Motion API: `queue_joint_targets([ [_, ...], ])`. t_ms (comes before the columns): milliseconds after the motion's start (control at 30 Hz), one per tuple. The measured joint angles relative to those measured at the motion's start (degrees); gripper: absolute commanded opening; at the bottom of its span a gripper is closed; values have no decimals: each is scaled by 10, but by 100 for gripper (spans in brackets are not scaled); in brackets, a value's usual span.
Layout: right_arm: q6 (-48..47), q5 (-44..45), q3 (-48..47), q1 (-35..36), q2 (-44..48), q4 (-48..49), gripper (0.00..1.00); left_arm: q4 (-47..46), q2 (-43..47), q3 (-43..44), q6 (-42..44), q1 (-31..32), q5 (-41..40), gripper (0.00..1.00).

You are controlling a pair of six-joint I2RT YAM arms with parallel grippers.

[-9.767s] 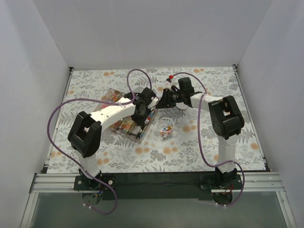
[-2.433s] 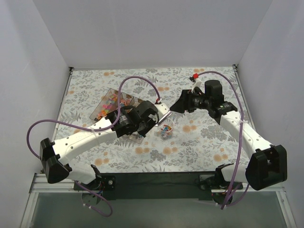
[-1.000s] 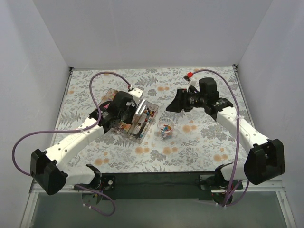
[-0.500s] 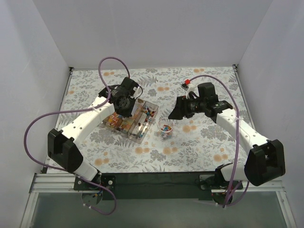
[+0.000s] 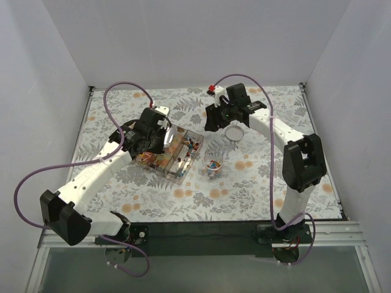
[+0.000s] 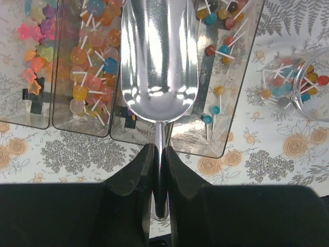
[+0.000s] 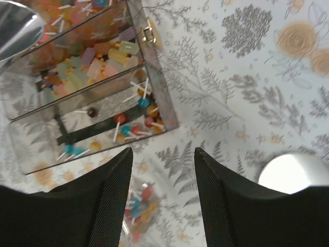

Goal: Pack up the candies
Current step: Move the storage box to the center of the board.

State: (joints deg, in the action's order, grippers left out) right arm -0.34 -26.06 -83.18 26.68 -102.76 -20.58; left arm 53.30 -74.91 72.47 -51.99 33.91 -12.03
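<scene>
The candies are small lollipops and gummies in mixed colours lying in a clear divided tray (image 5: 173, 157) (image 6: 216, 128) (image 7: 167, 110). More of the candies (image 5: 212, 165) fill a small clear cup (image 6: 304, 77) (image 7: 134, 212) right of the tray. My left gripper (image 5: 160, 135) (image 6: 159, 150) is shut on the handle of a metal scoop (image 5: 168, 138) (image 6: 159, 56), whose empty bowl hovers over the tray's middle compartments. My right gripper (image 5: 212, 122) (image 7: 163, 153) hangs open and empty above the cloth, between the tray's far end and the white lid.
A round white lid (image 5: 234, 131) (image 7: 293, 172) lies on the flowered tablecloth right of my right gripper. White walls close in the table on three sides. Purple cables loop off both arms.
My right arm has swung back and left, now above the tray's far corner, its jaws a little wider. My left gripper has shifted the scoop over the tray.
</scene>
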Motion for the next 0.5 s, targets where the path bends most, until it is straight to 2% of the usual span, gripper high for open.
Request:
queue_joint_targets([
  [233, -108, 83, -128, 54, -116, -26, 58, -25, 14, -15, 17, 0, 0, 0],
  [500, -174, 125, -184, 99, -206, -50, 55, -29, 20, -17, 35, 0, -3, 0],
])
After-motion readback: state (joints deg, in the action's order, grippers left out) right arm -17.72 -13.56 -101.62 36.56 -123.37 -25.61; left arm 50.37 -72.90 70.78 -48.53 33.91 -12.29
